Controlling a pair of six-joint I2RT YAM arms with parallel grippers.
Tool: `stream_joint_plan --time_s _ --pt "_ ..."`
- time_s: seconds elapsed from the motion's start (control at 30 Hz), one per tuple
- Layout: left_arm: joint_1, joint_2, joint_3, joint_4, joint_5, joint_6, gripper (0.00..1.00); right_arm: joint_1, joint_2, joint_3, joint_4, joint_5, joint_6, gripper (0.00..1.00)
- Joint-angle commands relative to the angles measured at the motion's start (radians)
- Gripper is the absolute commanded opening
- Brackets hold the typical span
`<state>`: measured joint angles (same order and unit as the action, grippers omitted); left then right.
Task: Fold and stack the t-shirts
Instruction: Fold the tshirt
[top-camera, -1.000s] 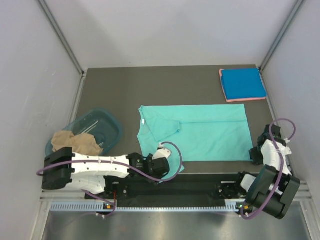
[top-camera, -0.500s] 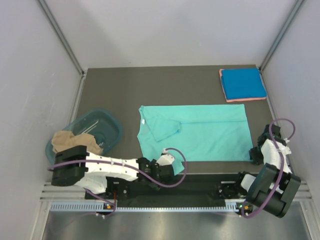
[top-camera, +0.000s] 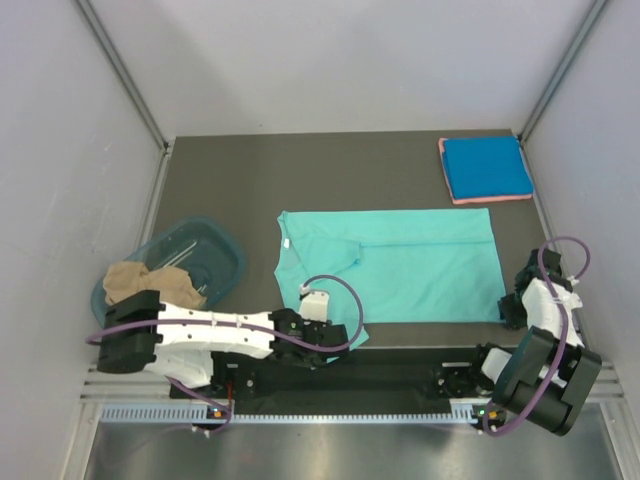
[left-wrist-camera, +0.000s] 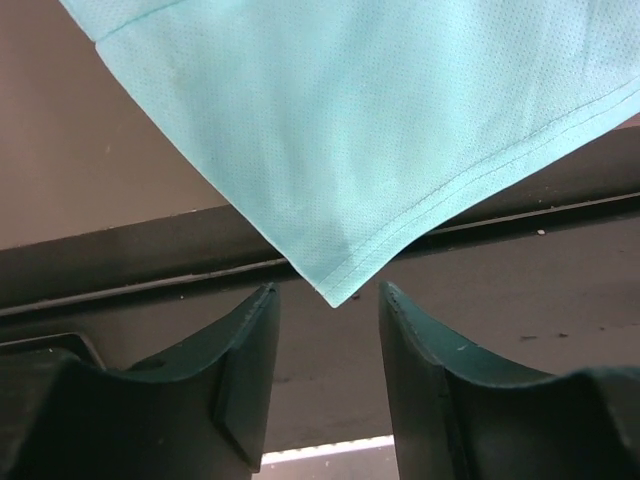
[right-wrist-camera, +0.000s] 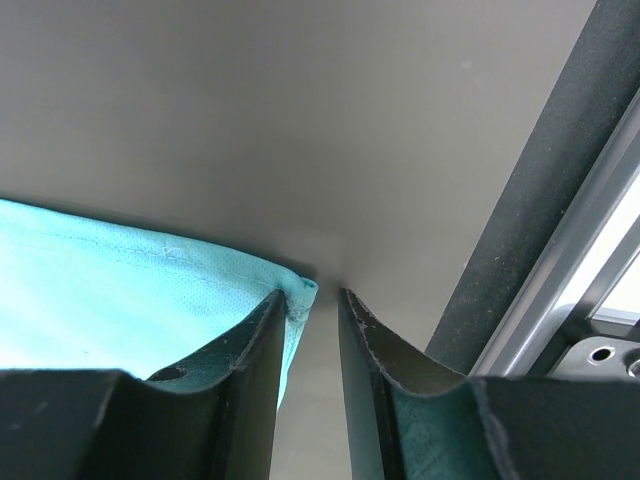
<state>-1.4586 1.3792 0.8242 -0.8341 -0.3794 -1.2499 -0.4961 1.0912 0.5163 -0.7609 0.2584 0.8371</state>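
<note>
The bench (top-camera: 230, 180) carries work at three stages. Largest is the teal t-shirt (top-camera: 420, 270), lying flat in the middle with one sleeve turned in over its body and the far side folded in as a long strip; its other folds look not yet made. To the left is the translucent tub (top-camera: 215, 250), and the tan t-shirt (top-camera: 150, 282) lies crumpled over its near rim, untouched by any fold. In the far right corner the blue t-shirt (top-camera: 485, 165) is a neat folded square, with a pink edge (top-camera: 490, 200) showing beneath it, so that stack seems begun with two pieces. By that count roughly half the task is done: the teal one needs finishing and stacking, then the tan one. Both arms are at the teal shirt's near edge. The left gripper (left-wrist-camera: 327, 295) has its fingers spread, the hemmed near-left corner pointing into the gap without being held. The right gripper (right-wrist-camera: 310, 295) has its fingers close but parted, the near-right corner just at its mouth against one finger, not visibly pinched.
</note>
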Motion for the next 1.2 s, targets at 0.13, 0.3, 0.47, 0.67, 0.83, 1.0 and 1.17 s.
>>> stream_joint_plan --time_s 0.13,0.3,0.47,0.67,0.83,1.0,1.17 --pt "-0.002 -0.066 -0.068 0.070 0.031 -0.077 0.47 -0.007 -0.014 -0.021 0.043 0.002 -0.009 0.29" --pt "-0.003 -0.039 -0.082 0.038 0.036 -0.180 0.47 -0.007 -0.019 -0.022 0.043 -0.002 -0.015 0.29" --pt "-0.002 -0.016 -0.102 0.073 0.033 -0.220 0.45 -0.007 -0.028 -0.024 0.046 -0.005 -0.018 0.29" --pt "-0.002 -0.011 -0.086 0.029 -0.013 -0.229 0.42 -0.007 -0.031 -0.024 0.044 -0.005 -0.021 0.29" --pt "0.000 -0.005 -0.085 0.046 -0.029 -0.217 0.39 -0.007 -0.034 -0.027 0.046 -0.007 -0.023 0.29" --pt "-0.002 0.041 -0.068 0.069 -0.009 -0.197 0.36 -0.007 -0.030 -0.027 0.049 -0.005 -0.024 0.29" --pt "0.000 0.081 -0.060 0.073 -0.006 -0.192 0.34 -0.007 -0.027 -0.024 0.048 -0.002 -0.024 0.29"
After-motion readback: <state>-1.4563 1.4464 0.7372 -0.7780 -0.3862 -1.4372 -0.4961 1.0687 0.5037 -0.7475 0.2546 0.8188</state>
